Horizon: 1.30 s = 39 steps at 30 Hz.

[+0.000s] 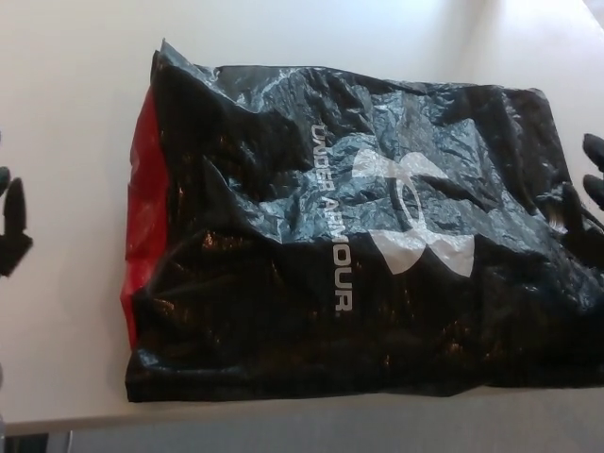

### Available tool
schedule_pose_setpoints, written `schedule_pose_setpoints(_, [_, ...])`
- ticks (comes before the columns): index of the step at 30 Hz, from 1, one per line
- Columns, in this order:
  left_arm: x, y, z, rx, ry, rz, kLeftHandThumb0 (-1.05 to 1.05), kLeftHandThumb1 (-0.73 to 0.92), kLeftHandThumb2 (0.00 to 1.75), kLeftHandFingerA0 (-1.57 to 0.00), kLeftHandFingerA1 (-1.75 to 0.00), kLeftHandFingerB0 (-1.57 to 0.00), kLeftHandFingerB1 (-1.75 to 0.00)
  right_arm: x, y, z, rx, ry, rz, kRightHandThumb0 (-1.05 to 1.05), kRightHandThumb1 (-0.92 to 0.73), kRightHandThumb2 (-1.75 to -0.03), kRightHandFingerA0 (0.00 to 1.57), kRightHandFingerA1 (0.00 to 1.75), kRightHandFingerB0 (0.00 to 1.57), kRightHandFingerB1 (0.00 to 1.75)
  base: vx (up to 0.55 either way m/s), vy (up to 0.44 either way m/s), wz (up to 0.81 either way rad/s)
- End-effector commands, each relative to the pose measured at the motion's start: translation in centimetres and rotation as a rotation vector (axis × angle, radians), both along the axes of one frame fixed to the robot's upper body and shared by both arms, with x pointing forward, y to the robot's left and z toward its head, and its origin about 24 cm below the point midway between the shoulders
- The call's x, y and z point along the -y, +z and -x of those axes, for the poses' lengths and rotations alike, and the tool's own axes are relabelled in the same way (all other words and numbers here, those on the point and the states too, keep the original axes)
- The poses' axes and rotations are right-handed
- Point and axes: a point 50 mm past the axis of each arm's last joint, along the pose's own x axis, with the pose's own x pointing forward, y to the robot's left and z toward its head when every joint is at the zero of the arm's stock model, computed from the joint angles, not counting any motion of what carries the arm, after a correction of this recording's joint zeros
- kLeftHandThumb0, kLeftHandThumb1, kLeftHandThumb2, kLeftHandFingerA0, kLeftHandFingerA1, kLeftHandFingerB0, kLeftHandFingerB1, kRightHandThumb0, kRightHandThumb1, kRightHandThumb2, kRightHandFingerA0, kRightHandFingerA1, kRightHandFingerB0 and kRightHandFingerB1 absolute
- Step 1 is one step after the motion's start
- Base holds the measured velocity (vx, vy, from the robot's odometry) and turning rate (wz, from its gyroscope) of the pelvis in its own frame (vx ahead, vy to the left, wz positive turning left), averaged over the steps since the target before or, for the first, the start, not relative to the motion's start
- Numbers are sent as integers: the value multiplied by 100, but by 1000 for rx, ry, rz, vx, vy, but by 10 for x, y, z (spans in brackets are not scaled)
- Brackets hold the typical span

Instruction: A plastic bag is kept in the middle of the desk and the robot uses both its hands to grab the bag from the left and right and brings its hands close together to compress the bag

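Note:
A large black plastic bag (pixel 359 236) with a white logo, white lettering and a red left edge lies flat and crinkled across the middle of the pale desk (pixel 66 113). My left hand (pixel 12 226) shows at the picture's left edge, well apart from the bag's red side, holding nothing. At the right edge only the fingertips of my right hand (pixel 594 170) show, beside the bag's right end near its drawstring; whether they touch it I cannot tell.
The desk's front edge (pixel 283 415) runs along the bottom of the picture just below the bag, with floor beyond it. Bare desk lies to the left of the bag and behind it.

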Motion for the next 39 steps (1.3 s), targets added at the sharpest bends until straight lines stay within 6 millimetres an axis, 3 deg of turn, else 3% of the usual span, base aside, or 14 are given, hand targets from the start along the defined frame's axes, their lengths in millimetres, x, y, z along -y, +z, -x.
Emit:
schedule_pose_setpoints(1, [22, -20, -7, -83, 10, 20, -54, 92, 69, -21, -41, -23, -34, -23, -8, -5, -48, 41, -21, -33, -64, -117, 0, 50, 0, 48, 0, 0, 0])
schedule_pose_setpoints(3, [31, -23, -10, -90, 9, 28, -56, 92, 71, -25, -43, -24, -35, -30, -9, -6, -56, 55, -24, -32, -65, -117, 0, 50, 0, 48, 0, 0, 0])
schedule_pose_setpoints(4, [37, -26, -12, -99, 7, 55, -58, 89, 66, -31, -41, -30, -34, -34, -10, -6, -58, 63, -18, -61, -86, -65, 20, 33, 21, 33, 0, 0, 0])
schedule_pose_setpoints(5, [46, -28, -14, -102, -3, 76, -59, 92, 70, -19, -40, -20, -34, -40, -12, -7, -62, 79, -31, -33, -65, -117, 0, 50, 0, 49, 0, 0, 0])
schedule_pose_setpoints(10, [79, -38, -23, -132, -42, 135, -62, 92, 75, -19, -41, -19, -34, -66, -17, -8, -84, 149, -66, -72, -71, -102, 2, 42, 2, 41, 0, 0, 0])
schedule_pose_setpoints(11, [83, -39, -24, -134, -44, 146, -62, 91, 75, -16, -40, -19, -34, -69, -18, -9, -87, 152, -66, -64, -92, -68, 12, 32, 12, 30, 0, 0, 0])
schedule_pose_setpoints(12, [89, -41, -24, -139, -48, 155, -61, 92, 76, -16, -40, -18, -34, -75, -19, -9, -92, 151, -61, -34, -62, -116, 0, 50, 0, 49, 0, 0, 0])
schedule_pose_setpoints(13, [95, -43, -24, -144, -56, 161, -30, 69, 120, -3, -50, -1, -47, -78, -19, -9, -92, 151, -57, -34, -61, -116, 0, 50, 0, 49, 0, 0, 0])
schedule_pose_setpoints(17, [112, -49, -22, -150, -62, 223, -29, 70, 122, -2, -50, 0, -48, -89, -21, -8, -94, 157, -72, -74, -72, -106, 8, 46, 4, 42, 0, 0, 0])
schedule_pose_setpoints(18, [122, -54, -21, -171, -67, 264, -67, 83, 111, -9, -48, -3, -40, -95, -24, -7, -99, 158, -85, -80, -76, -106, 4, 43, 5, 40, 0, 0, 0])
schedule_pose_setpoints(27, [180, -66, -11, -227, -152, 441, -58, 92, 117, 0, -38, -8, -28, -134, -18, -3, -57, 266, -151, -67, -76, -111, 0, 38, 5, 37, 0, 0, 0])
schedule_pose_setpoints(28, [186, -65, -11, -227, -162, 457, -52, 92, 94, -6, -34, -4, -22, -139, -15, -4, -43, 280, -151, -73, -77, -111, 2, 37, 9, 36, 0, 0, 0])
schedule_pose_setpoints(30, [194, -63, -11, -223, -173, 437, -55, 91, 118, -3, -45, -5, -31, -144, -10, -4, -17, 300, -143, -68, -76, -113, 1, 42, 5, 37, 0, 0, 0])
schedule_pose_setpoints(39, [202, -53, -14, -179, -209, 437, -54, 92, 96, -6, -37, -4, -24, -151, -3, -5, 9, 309, -192, -70, -76, -111, 5, 47, 0, 38, 0, 0, 0])
